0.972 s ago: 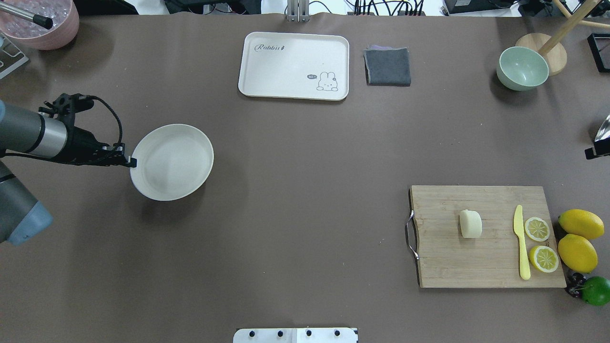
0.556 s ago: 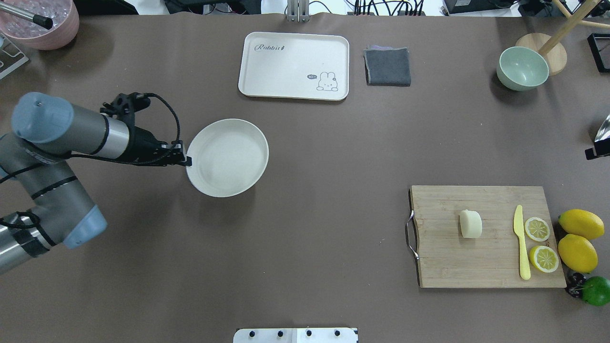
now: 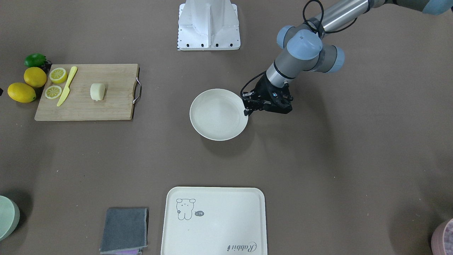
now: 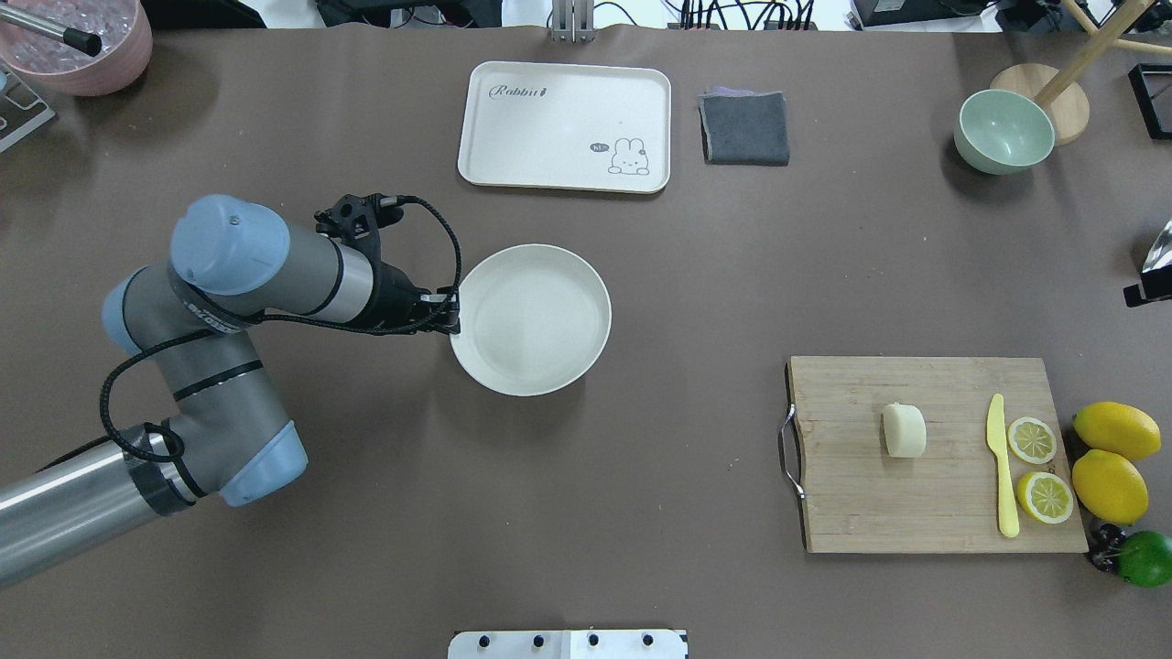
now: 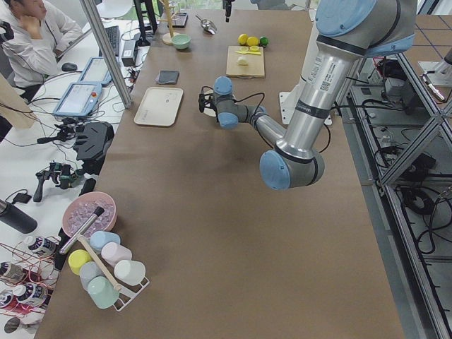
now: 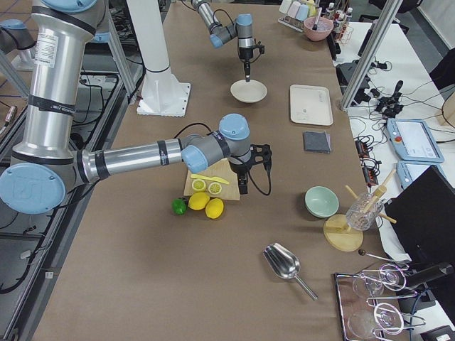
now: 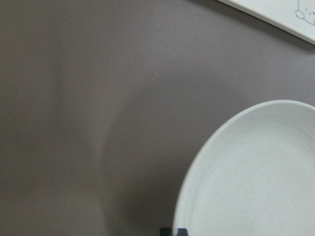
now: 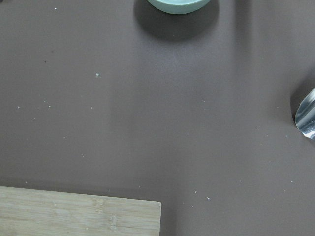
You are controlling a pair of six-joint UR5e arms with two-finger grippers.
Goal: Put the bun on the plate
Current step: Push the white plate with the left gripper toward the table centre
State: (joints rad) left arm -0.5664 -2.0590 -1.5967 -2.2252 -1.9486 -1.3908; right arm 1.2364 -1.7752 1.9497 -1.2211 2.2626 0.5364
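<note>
The plate (image 4: 531,320) is a round off-white dish near the table's middle, also in the front view (image 3: 218,114). It throws a shadow on the table. My left gripper (image 4: 453,320) is shut on its left rim, and its fingertips (image 7: 174,231) pinch the plate (image 7: 256,187) in the left wrist view. The bun (image 4: 904,430), a pale cream stub, lies on the wooden cutting board (image 4: 851,494) at the right, far from the plate. My right gripper (image 6: 245,183) shows in the exterior right view, above the board's edge; I cannot tell its state.
A yellow knife (image 4: 1003,467), two lemon halves (image 4: 1032,439) and whole lemons (image 4: 1112,458) are at the board's right. A cream tray (image 4: 549,119), grey cloth (image 4: 745,128) and mint bowl (image 4: 1003,131) line the far edge. A pink bowl (image 4: 82,46) is far left.
My left arm has carried the plate rightward from the table's left side toward the middle. The bun and the board have not moved.
</note>
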